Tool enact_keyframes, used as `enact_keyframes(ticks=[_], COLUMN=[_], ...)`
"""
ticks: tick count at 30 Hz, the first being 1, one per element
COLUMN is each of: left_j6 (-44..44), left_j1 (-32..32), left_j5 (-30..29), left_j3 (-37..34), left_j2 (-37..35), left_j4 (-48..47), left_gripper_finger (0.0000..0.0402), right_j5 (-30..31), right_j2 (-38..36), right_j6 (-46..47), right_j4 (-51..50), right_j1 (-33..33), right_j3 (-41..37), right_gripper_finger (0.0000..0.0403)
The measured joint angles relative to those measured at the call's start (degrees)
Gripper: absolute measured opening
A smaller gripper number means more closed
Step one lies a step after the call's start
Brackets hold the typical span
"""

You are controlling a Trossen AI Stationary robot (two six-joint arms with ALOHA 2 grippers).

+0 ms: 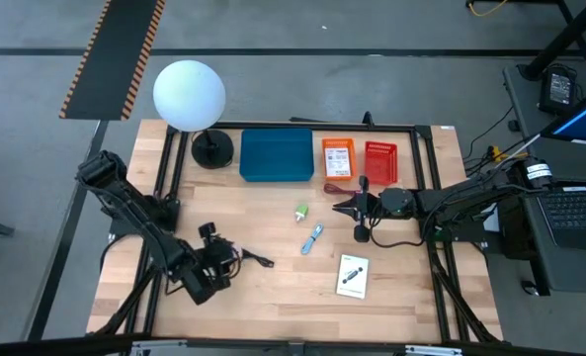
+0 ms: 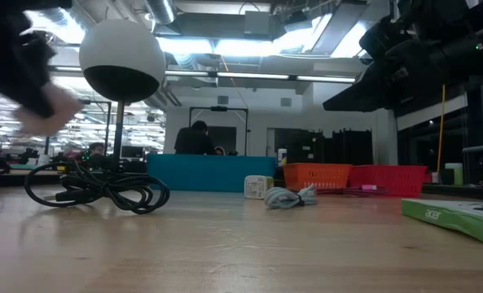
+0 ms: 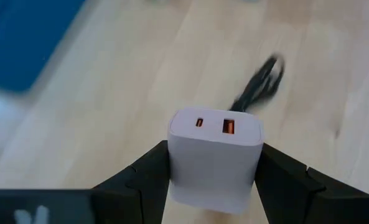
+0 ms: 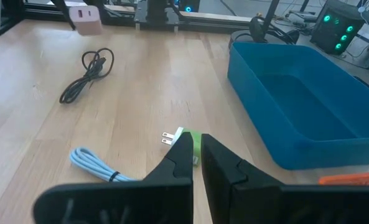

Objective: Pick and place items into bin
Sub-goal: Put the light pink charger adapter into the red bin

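High view: left tool (image 1: 209, 265) sits near the front-left of the wooden table (image 1: 263, 297), pinching a white charger block (image 3: 214, 155) between its fingers, held above the tabletop. Black cable (image 1: 258, 260) lies coiled just beside it. Right tool (image 1: 344, 207), fingers pressed together and holding nothing, hovers mid-table near the green plug (image 1: 300, 212) and pale blue cable (image 1: 312, 238). White card (image 1: 353, 275) lies flat toward the front edge. Blue bin (image 1: 277, 156) is at the back edge, beside the orange box (image 1: 337, 158) and red basket (image 1: 380, 162). Globe lamp (image 1: 190, 95) stands at the back-left corner. Green plug and pale blue cable lie between the two tools.
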Motion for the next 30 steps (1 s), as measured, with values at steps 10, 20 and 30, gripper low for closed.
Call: enact_keyframes(ticks=[10, 20, 30], left_j6=[23.5, 45.3, 63.0], left_j1=[8.0, 16.5, 30.1], left_j5=[-1.2, 5.0, 18.9], left_j3=[0.0, 0.0, -2.2], left_j2=[0.0, 0.0, -0.1], left_j4=[10.9, 25.1, 39.9], left_gripper_finger=[0.0191, 0.0191, 0.0191], right_j5=[0.0, -1.8, -1.9], right_j2=[0.0, 0.0, 0.3], right_j6=[1.8, 3.1, 4.5], right_j4=[0.2, 0.3, 0.3], right_j1=[0.0, 0.0, 0.0], right_j3=[0.0, 0.0, 0.0], right_gripper_finger=[0.0014, 0.0014, 0.0014])
